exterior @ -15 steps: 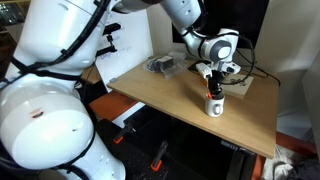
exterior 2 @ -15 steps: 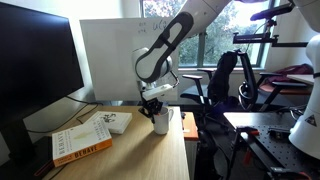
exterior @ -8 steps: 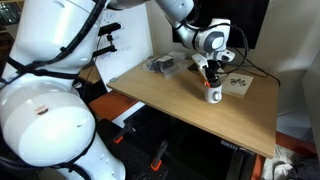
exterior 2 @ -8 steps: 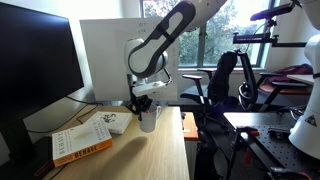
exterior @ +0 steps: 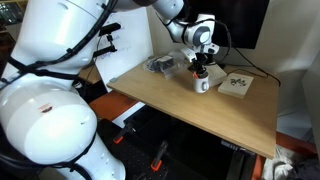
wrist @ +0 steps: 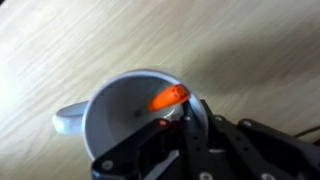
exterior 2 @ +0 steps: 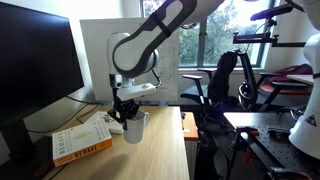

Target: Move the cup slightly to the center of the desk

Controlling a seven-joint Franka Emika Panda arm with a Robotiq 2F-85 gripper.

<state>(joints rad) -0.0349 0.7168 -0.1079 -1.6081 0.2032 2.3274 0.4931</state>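
Your gripper (exterior: 200,73), fingers pinching the small white handled cup (exterior: 202,85), has shifted it inboard across the light tan wooden desk (exterior: 190,118) within 1 second, so release looks near.

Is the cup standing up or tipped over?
Standing up. The wrist view looks down into the round open mouth of the cup, and in both exterior views its sides stand straight.
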